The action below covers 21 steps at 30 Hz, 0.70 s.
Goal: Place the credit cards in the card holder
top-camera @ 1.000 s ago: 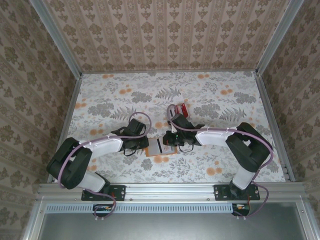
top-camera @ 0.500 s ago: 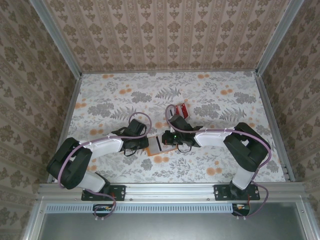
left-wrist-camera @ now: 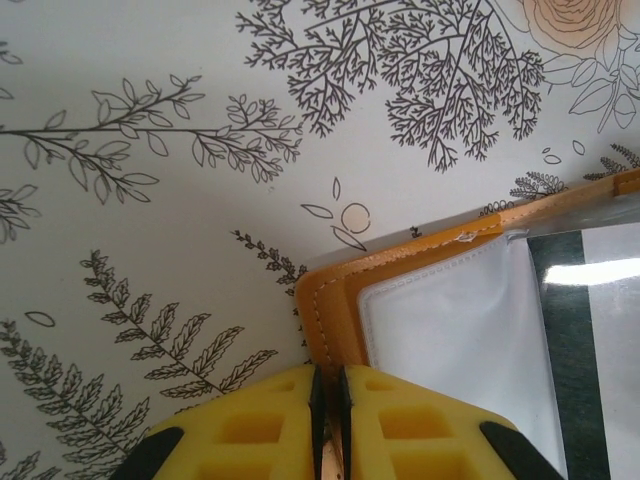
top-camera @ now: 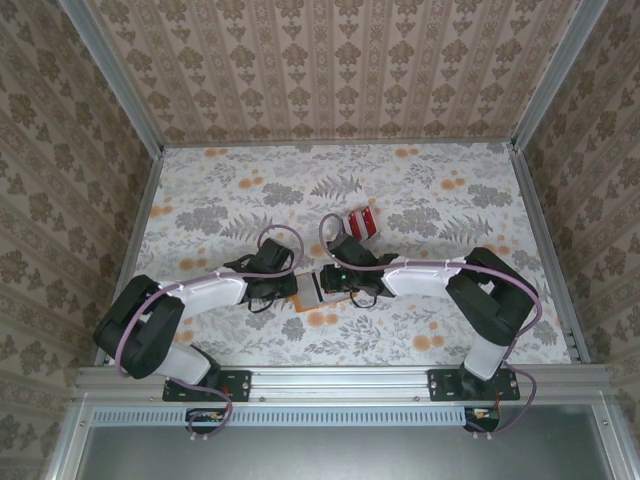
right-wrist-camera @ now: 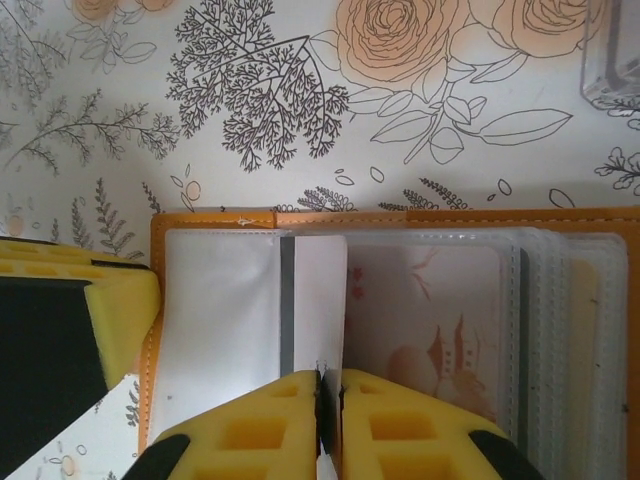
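Orange card holder [top-camera: 312, 290] lay open on the near desk [top-camera: 250, 190], left edge clamped by the left fingers [left-wrist-camera: 270, 425], right fingers [right-wrist-camera: 260, 425] pinching a white credit card [right-wrist-camera: 315, 290] at its sleeve [right-wrist-camera: 220, 310]. A skewed push could jam it or tug the holder loose; red cards [top-camera: 362, 221] stood farther back.

On the table [top-camera: 450, 190], the card holder [top-camera: 311, 290] lies before what seem credit cards [top-camera: 362, 221].

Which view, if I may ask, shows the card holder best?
The right wrist view: the card holder lies open, sleeves spread across the frame, the right claw holding a white card at it. The left wrist view catches one corner, pinched by the left claw; the top external view shows it small between the arms.
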{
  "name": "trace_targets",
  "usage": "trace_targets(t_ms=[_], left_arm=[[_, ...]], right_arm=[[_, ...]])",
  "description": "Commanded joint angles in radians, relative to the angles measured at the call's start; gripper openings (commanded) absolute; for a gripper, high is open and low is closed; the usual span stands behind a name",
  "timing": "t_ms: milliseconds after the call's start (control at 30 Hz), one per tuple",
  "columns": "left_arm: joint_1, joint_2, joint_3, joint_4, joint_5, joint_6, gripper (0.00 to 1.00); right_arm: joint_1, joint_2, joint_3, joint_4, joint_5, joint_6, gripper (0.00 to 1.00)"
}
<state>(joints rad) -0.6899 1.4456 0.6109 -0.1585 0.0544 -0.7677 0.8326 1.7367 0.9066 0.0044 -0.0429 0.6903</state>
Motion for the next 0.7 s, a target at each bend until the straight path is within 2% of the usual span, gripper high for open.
trace_targets(t_ms=[0, 267, 400, 467, 667], left_arm=[[-0.022, 0.022, -0.002, -0.066, 0.033, -0.012, 0.15], [-0.02, 0.025, 0.006, -0.073, 0.026, -0.006, 0.14], [-0.02, 0.017, 0.0, -0.074, 0.02, -0.011, 0.14], [-0.02, 0.019, -0.003, -0.073, 0.024, -0.01, 0.14], [-0.02, 0.027, -0.009, -0.068, 0.022, -0.009, 0.14]], right_arm=[[0.017, 0.003, -0.007, -0.153, 0.084, -0.061, 0.16], [0.016, -0.061, 0.059, -0.236, 0.078, -0.108, 0.3], [0.014, -0.079, 0.092, -0.297, 0.09, -0.137, 0.32], [0.005, -0.093, 0.093, -0.308, 0.095, -0.15, 0.3], [-0.016, -0.075, 0.102, -0.331, 0.076, -0.181, 0.12]])
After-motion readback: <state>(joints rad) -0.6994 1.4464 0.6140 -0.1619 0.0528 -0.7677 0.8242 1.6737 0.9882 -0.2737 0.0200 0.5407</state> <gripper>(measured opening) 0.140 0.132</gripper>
